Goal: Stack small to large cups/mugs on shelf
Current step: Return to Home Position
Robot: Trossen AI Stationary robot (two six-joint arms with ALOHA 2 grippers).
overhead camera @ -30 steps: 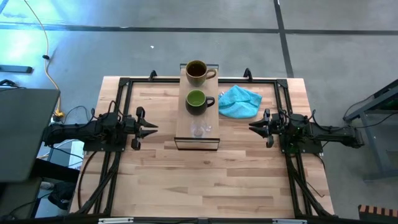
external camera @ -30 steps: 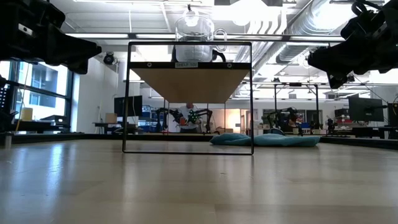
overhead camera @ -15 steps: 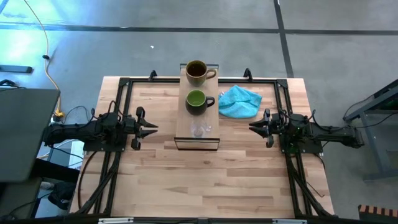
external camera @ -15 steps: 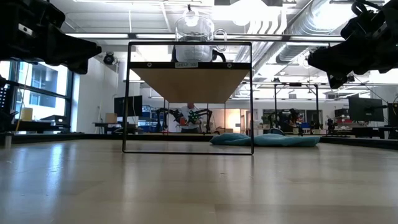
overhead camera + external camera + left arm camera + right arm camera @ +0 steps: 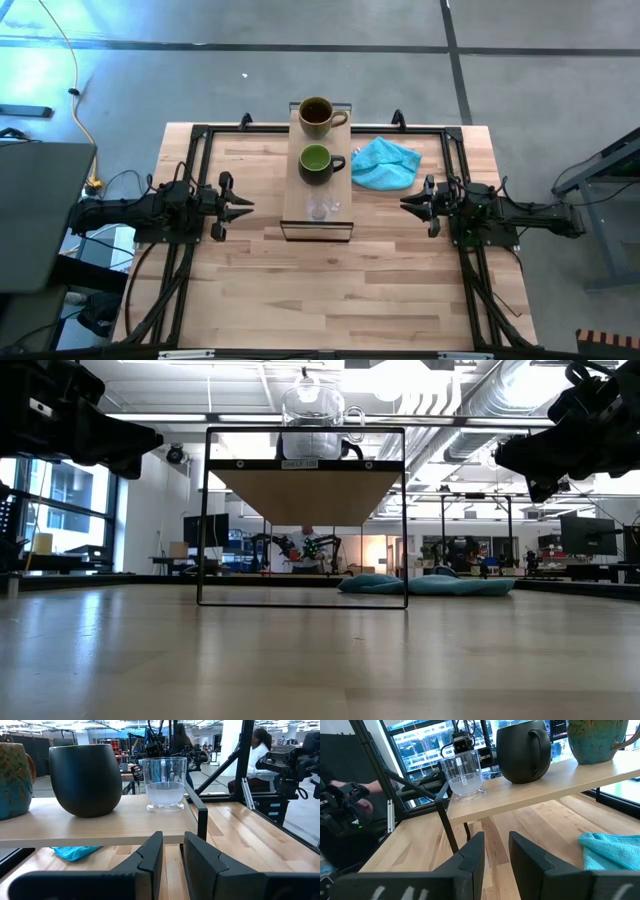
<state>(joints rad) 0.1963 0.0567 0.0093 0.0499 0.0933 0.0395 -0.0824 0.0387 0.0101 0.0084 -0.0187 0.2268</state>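
The shelf [image 5: 300, 226] stands across the middle of the table, far half. Three cups rest upright on it in a row: the brown-tan mug [image 5: 316, 115] at the far end, the dark green mug [image 5: 316, 163] in the middle, and the small clear glass cup [image 5: 322, 208] near the near end. My left gripper [image 5: 248, 207] hovers level to the left of the shelf. My right gripper [image 5: 405, 205] hovers level to its right. Both point at the shelf, and the fingers of each stand a narrow gap apart with nothing between them. The left wrist view shows the glass cup [image 5: 164, 785] and the green mug [image 5: 86, 780].
A turquoise cloth [image 5: 385, 165] lies on the table right of the shelf, just beyond my right gripper. Dark frame rails [image 5: 200, 135] run along the table's left, right and far sides. A person [image 5: 257, 755] sits in the room beyond the table.
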